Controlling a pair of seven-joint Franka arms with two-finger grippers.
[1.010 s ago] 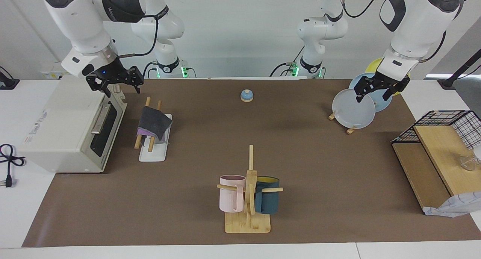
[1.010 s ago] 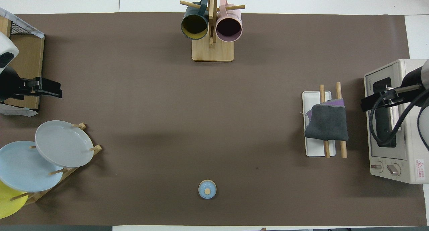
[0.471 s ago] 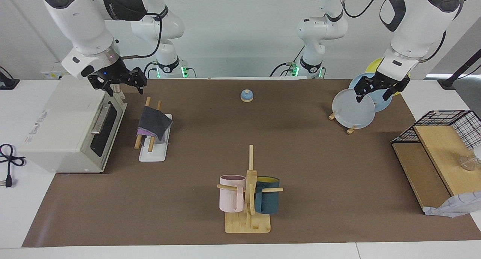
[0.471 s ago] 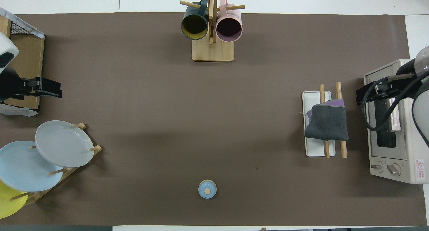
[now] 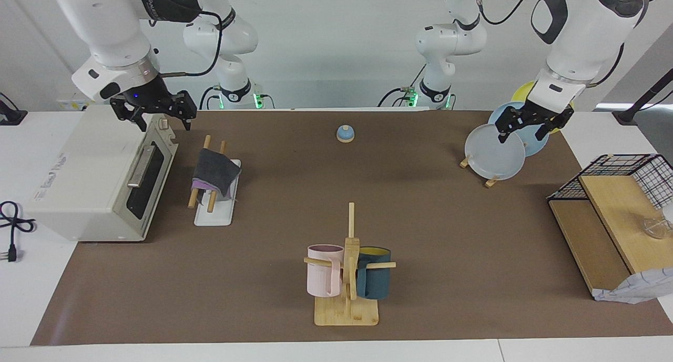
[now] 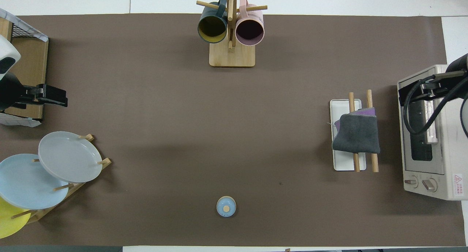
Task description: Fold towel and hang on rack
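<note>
Now the towel [image 5: 213, 172] hangs folded over the rack [image 5: 216, 207], so both spread, empty end effectors, right [image 5: 152, 117] and left [image 5: 530, 126], should lift away without touching it.

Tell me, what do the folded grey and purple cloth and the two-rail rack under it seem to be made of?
The folded grey and purple towel looks like soft matte fabric: it drapes and sags. The rack seems to have pale bare wooden dowels and a smooth white base, perhaps plastic.

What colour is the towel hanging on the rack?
The towel is dark grey outside, with purple peeking at its edges. The overhead view shows it best.
</note>
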